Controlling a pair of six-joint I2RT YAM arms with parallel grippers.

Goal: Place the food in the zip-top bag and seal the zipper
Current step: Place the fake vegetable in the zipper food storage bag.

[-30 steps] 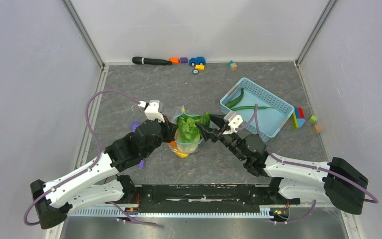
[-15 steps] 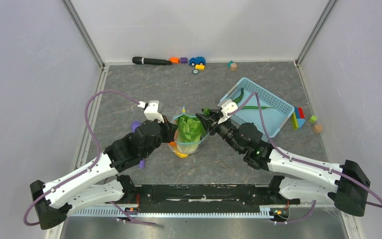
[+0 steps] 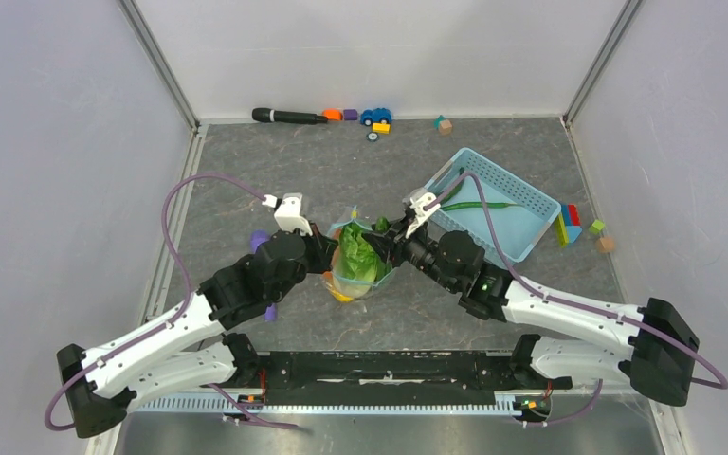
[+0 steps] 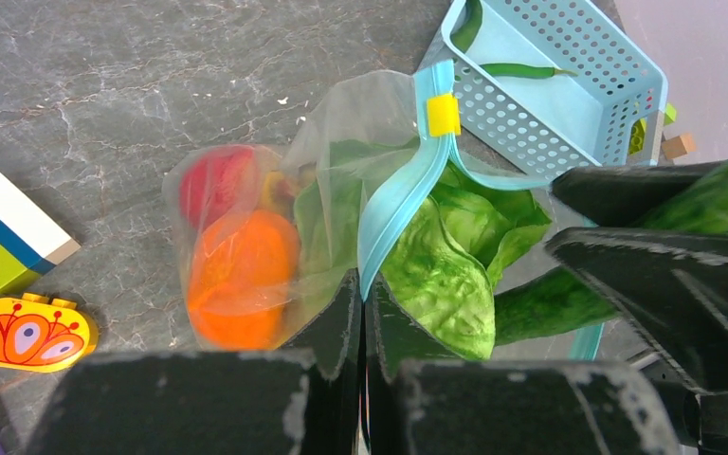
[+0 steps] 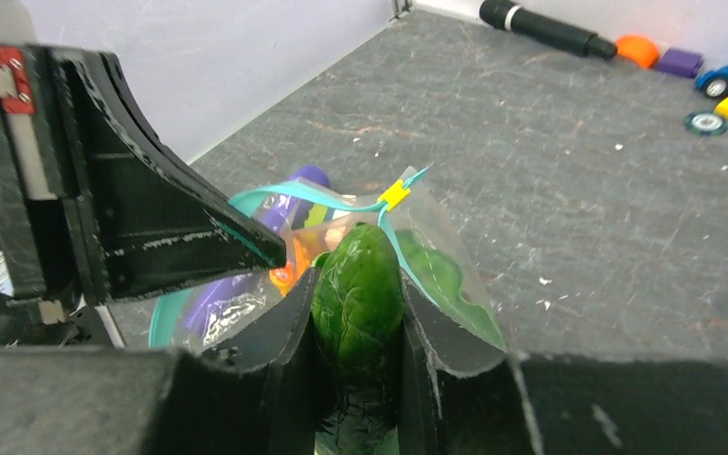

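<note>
The clear zip-top bag (image 3: 353,280) stands on the table with light green lettuce (image 3: 360,256) sticking out of its mouth. In the left wrist view the bag (image 4: 336,161) holds an orange (image 4: 242,275) and a red fruit (image 4: 213,180) beside the lettuce (image 4: 445,275). My left gripper (image 4: 362,294) is shut on the teal zipper (image 4: 403,194). My right gripper (image 5: 357,280) is shut on a dark green cucumber and holds it at the bag's mouth (image 5: 360,204), facing the left gripper (image 3: 332,248). A purple shape (image 5: 213,299) shows through the bag.
A light-blue basket (image 3: 521,223) with long green pods (image 3: 479,205) stands at the right. Small toy blocks (image 3: 573,226) lie beside it. A black microphone (image 3: 284,116) and a toy car (image 3: 375,116) lie by the back wall. A block (image 4: 5,237) lies left of the bag.
My right gripper has closed on the dark green cucumber at the bag's mouth. The left gripper has stayed shut on the zipper edge.
</note>
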